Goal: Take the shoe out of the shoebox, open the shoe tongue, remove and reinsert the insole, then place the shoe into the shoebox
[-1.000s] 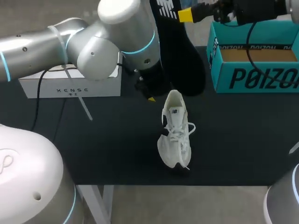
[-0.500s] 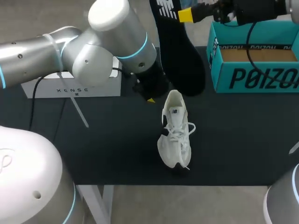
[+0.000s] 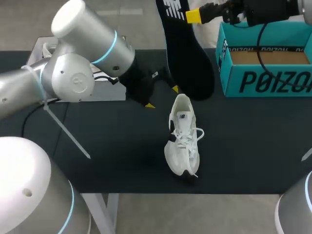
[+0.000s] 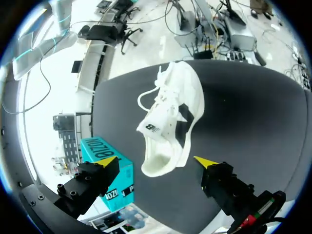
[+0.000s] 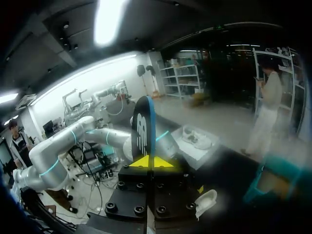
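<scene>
Now right end effector (image 3: pixel 191 16) grips logo-printed insole (image 3: pixel 187 63); teal shoebox (image 3: pixel 265 80) carries lettering.

From where I stand there are two white shoes (image 3: pixel 183 139), one black insole (image 3: pixel 187 63) and one teal shoebox (image 3: pixel 265 73). There's also one white box (image 3: pixel 109 92), and two robot arms: left arm (image 3: pixel 78 73), right arm (image 3: pixel 265 9).

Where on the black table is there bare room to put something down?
Bare mat lies right of the shoe, in front of the teal shoebox, and left of the shoe, in front of the white box. Crowded: behind the shoe, around the left end effector and the hanging insole.
</scene>
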`<action>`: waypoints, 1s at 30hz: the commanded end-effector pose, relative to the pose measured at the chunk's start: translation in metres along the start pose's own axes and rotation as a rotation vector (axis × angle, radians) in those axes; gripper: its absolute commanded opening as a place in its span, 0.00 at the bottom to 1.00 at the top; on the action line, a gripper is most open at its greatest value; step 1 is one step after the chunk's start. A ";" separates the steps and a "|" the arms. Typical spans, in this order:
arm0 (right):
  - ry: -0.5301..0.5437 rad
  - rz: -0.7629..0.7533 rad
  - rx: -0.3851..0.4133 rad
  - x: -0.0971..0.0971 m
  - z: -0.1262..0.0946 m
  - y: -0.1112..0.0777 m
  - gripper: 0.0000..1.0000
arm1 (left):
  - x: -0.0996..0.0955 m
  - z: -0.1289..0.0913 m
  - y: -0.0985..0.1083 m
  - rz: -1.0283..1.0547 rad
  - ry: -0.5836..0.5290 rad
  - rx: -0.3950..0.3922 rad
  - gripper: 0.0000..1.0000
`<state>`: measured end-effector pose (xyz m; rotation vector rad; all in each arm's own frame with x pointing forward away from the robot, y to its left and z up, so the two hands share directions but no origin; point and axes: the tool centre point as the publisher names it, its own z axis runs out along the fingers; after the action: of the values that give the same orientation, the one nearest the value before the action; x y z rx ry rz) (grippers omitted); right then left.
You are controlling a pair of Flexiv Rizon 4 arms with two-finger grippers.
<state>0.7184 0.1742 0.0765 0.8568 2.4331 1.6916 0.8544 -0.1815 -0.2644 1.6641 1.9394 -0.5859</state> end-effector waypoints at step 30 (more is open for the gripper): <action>-0.001 0.001 0.001 0.000 0.003 0.001 0.00 | -0.053 -0.032 -0.024 0.244 -0.846 0.100 1.00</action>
<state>0.7184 0.1742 0.0765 0.8569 2.4330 1.6916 0.8282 -0.1947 -0.2066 1.3488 1.1039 -1.0798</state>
